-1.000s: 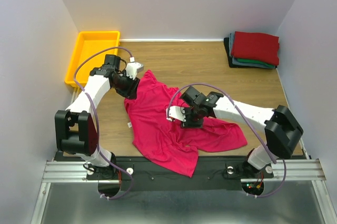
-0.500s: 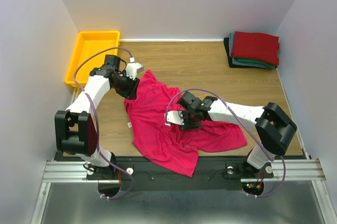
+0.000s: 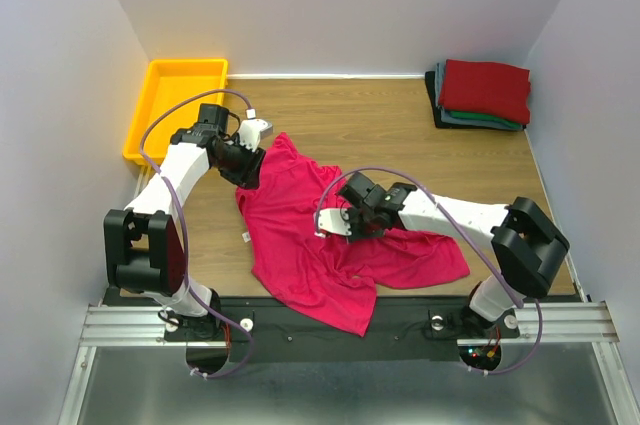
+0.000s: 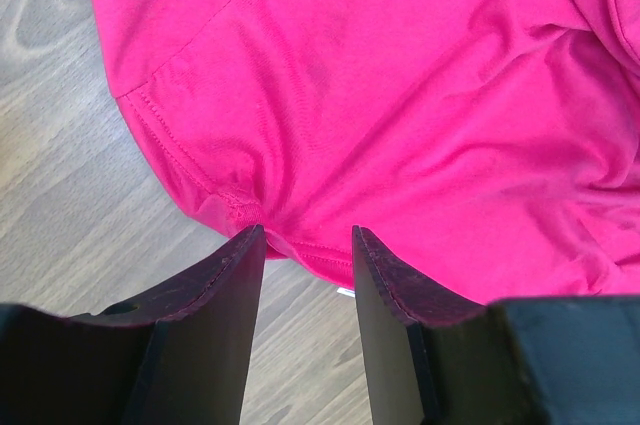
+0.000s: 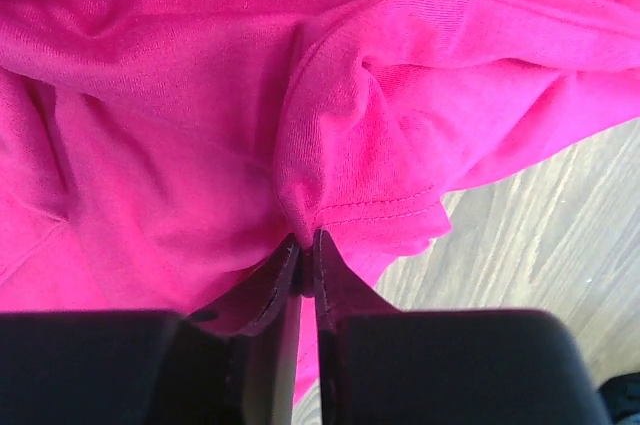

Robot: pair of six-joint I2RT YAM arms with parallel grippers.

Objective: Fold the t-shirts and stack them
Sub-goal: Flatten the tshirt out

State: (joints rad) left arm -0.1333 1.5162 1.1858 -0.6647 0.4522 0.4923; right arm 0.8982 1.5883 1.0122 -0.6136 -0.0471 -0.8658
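Note:
A crimson t-shirt [image 3: 330, 235] lies crumpled on the wooden table in front of the arms. My left gripper [image 3: 248, 173] hovers at its upper left edge; in the left wrist view it [image 4: 305, 233] is open, jaws apart over the hem [image 4: 235, 207], holding nothing. My right gripper [image 3: 352, 227] is over the shirt's middle; in the right wrist view it [image 5: 308, 243] is shut on a pinched fold of the shirt [image 5: 350, 145]. Folded shirts, dark red [image 3: 486, 89] on top of teal-green and dark ones, are stacked at the far right.
A yellow plastic tray [image 3: 177, 105] stands at the far left by the wall. Bare wood [image 3: 340, 115] lies between tray and stack. A small white tag [image 3: 246, 236] sticks out at the shirt's left edge.
My right gripper has shifted slightly left and up on the shirt, and closed on the fold. The left arm has not moved.

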